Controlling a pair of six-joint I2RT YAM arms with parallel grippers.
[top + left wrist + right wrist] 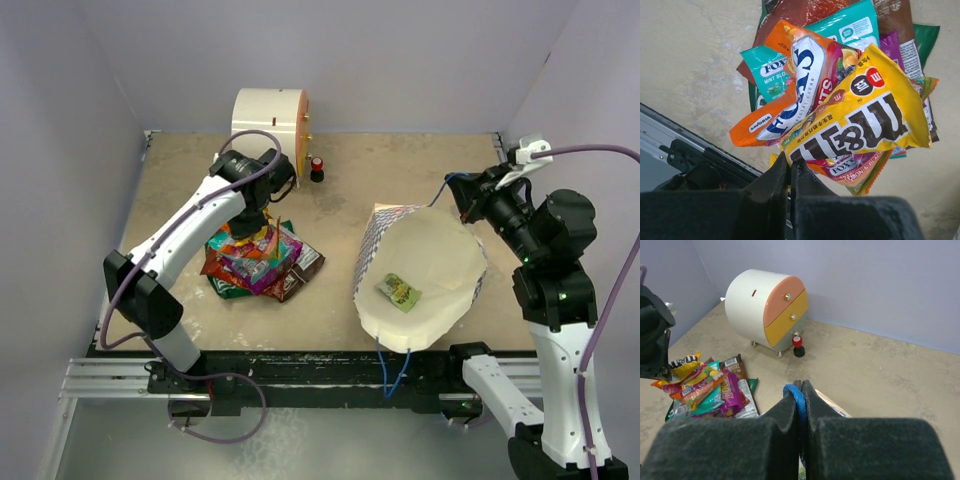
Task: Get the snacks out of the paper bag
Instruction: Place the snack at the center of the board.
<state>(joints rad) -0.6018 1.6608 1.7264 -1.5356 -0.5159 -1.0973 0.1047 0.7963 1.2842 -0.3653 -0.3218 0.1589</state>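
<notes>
paper bag point(425, 265) handle point(799, 399) clamped in right pincer point(801, 390); left pincer point(790, 167) clamped on yellow packet point(865, 120) above pile point(255, 262).

We see our right gripper point(801, 390) pinching a blue cord point(798, 405). Far off sit a pile of snacks point(707, 385), a white drum point(765, 307) and a small red thing point(798, 345).

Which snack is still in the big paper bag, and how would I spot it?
Find the large white paper bag with the blue-checkered outside, lying open on the right side of the tan table. On its white inner floor lies one small green-and-yellow crinkly packet. Unlike the colourful snack pile on the left, it lies alone inside the bag.
</notes>
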